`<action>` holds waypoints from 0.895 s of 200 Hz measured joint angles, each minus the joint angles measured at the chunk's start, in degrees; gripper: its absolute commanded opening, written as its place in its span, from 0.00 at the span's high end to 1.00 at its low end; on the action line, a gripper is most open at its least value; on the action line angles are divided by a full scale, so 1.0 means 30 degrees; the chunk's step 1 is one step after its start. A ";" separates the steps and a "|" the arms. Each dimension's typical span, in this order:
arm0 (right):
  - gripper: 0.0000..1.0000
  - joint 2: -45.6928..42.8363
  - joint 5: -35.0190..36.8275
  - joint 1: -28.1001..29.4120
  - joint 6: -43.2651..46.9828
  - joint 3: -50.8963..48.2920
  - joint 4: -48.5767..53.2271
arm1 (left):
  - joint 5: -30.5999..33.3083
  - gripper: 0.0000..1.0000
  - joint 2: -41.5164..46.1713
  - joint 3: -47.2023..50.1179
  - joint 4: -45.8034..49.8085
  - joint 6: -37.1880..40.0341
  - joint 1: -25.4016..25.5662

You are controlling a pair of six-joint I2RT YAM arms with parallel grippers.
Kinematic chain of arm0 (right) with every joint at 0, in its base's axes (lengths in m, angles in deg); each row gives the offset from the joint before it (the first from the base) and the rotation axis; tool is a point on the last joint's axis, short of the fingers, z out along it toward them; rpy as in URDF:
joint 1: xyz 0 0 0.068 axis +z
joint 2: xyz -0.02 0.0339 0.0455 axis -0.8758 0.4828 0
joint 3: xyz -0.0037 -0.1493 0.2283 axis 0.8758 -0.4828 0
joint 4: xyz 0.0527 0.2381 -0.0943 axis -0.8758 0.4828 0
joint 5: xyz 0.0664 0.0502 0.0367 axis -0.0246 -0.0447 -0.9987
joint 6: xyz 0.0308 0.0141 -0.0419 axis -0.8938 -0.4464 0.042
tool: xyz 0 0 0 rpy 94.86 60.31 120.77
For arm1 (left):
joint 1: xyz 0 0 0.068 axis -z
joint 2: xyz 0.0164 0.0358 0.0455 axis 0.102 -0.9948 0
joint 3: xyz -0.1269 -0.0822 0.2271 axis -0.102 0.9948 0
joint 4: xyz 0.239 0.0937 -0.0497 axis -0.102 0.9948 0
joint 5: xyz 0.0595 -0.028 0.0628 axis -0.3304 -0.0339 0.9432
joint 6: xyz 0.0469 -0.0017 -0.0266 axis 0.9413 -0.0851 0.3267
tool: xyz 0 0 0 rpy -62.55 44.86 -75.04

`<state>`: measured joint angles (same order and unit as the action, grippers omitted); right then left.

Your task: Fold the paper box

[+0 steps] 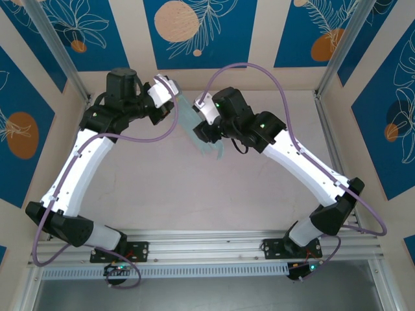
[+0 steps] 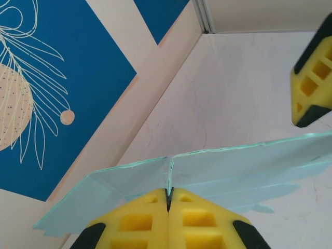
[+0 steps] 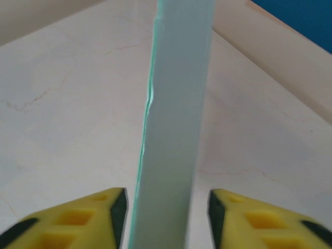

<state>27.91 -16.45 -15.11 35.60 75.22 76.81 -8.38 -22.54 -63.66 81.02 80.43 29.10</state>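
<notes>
**A:** Left wrist view: your left pincer (image 2: 169, 193) is clamped fully shut on the edge of the box (image 2: 233, 166), right where two panels meet. Why grab it there?

**B:** My guess is it's an anchor. It holds the card up, seemingly off the table (image 1: 194, 188), so the flaps hang free. The box sits at the far middle, between your two wrists.

**A:** And the right pincer (image 3: 167, 202)?

**B:** It's partly open with one jaw on each side of the card, and it isn't gripping anything as far as I can tell. It looks lined up to pinch a panel against that anchor.
</notes>
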 measured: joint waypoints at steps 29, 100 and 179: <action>0.95 -0.0007 0.0255 -0.0379 0.0109 -0.0583 -0.0517 | 0.0364 1.00 0.0000 0.0000 0.0240 0.0022 0.0000; 1.00 0.0109 -0.2186 -0.2106 0.2412 -0.0823 0.0080 | -0.0015 0.12 0.0313 0.1129 0.0284 0.1800 0.0000; 1.00 0.0823 -0.8539 -0.4605 0.6572 0.1071 0.3993 | -0.3723 0.19 0.0036 0.1137 -0.0299 0.4685 0.0000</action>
<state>30.38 -42.07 -28.93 55.31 78.43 88.79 -19.55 -22.43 -60.26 80.12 94.49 29.10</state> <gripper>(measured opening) 0.075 0.829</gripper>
